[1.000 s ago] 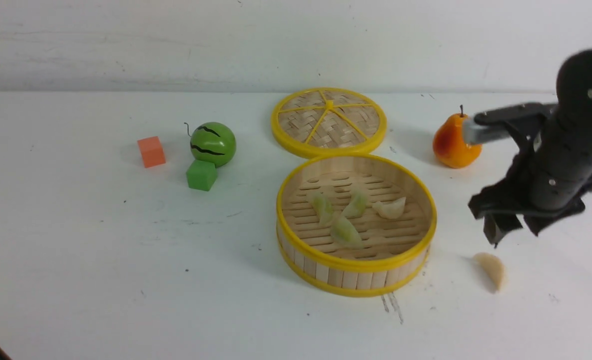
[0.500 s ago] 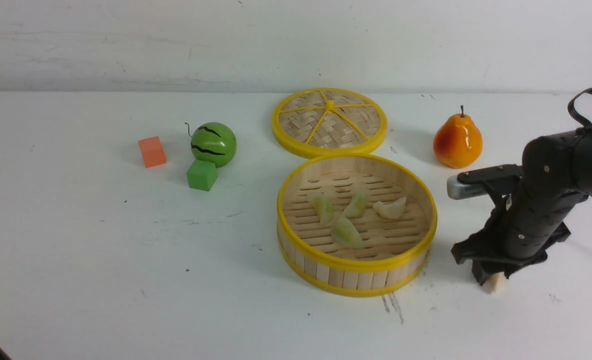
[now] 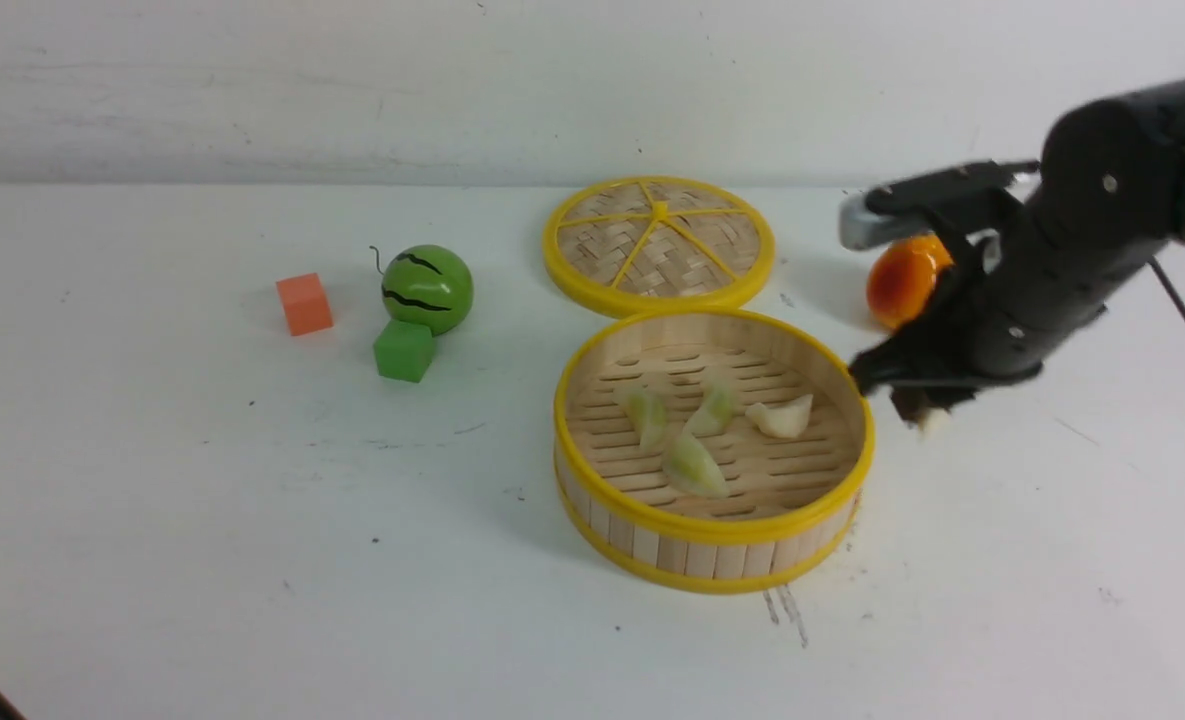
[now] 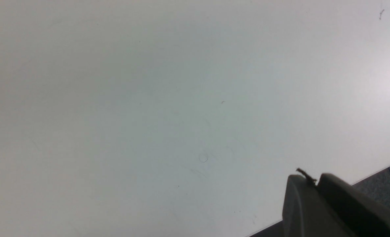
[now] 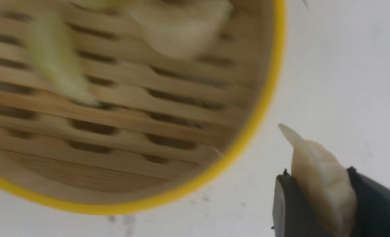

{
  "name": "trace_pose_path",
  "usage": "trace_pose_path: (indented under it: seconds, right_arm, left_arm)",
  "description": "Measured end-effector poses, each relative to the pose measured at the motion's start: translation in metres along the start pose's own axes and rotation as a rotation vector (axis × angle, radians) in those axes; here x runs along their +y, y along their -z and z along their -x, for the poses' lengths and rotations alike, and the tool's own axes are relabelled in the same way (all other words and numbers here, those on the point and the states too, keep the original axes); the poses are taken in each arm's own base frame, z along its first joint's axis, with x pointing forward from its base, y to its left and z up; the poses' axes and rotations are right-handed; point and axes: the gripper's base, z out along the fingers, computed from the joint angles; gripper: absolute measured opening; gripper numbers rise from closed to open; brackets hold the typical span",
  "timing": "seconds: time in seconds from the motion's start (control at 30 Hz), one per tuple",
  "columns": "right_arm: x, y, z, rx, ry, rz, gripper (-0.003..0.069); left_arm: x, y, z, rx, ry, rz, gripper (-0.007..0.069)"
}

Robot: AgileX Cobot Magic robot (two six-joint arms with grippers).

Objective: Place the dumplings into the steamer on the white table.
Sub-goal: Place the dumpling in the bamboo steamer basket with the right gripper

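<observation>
The round bamboo steamer (image 3: pixel 704 556) stands mid-table on the white table (image 3: pixel 202 500). Several pale dumplings lie on its slatted floor, among them one at the front (image 3: pixel 692 465) and one at the right (image 3: pixel 780 416). My right gripper (image 3: pixel 927 410) hovers just outside the steamer's right rim, shut on a cream dumpling (image 3: pixel 935 421). In the right wrist view that dumpling (image 5: pixel 313 164) stands pinched between the two dark fingers of the gripper (image 5: pixel 316 174), beside the steamer's yellow rim (image 5: pixel 264 108). My left gripper (image 4: pixel 313 179) shows only in its wrist view, shut and empty over bare table.
The woven lid (image 3: pixel 659 243) lies flat behind the steamer. An orange pear (image 3: pixel 897 285) sits back right, partly hidden by my right arm. A green watermelon ball (image 3: pixel 427 288), a green cube (image 3: pixel 403 350) and an orange cube (image 3: pixel 303 303) are at the left. The table edge (image 4: pixel 372 171) runs by the left gripper.
My right gripper dropped onto the dumpling lying right of the steamer, closed on it, then lifted it up and leftward to the steamer's right rim. The left gripper stayed put.
</observation>
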Motion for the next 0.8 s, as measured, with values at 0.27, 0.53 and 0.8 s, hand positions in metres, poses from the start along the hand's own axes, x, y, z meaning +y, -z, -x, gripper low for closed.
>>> trace_pose_path:
  seconds: [0.27,0.53,0.8]
  right_arm:
    - [0.06,-0.032,0.012,-0.025,0.104,0.09,0.0198]
    - [0.063,-0.088,0.003,0.05,0.029,0.074,0.0225]
    - [0.062,-0.084,0.007,0.075,0.039,0.06,0.0456]
  left_arm:
    - [0.0,0.0,-0.001,0.01,0.0,0.003,0.0059]
    - [0.009,0.026,-0.022,-0.102,-0.001,-0.026,0.0059]
    - [0.022,0.055,-0.05,-0.294,-0.006,-0.052,0.0069]
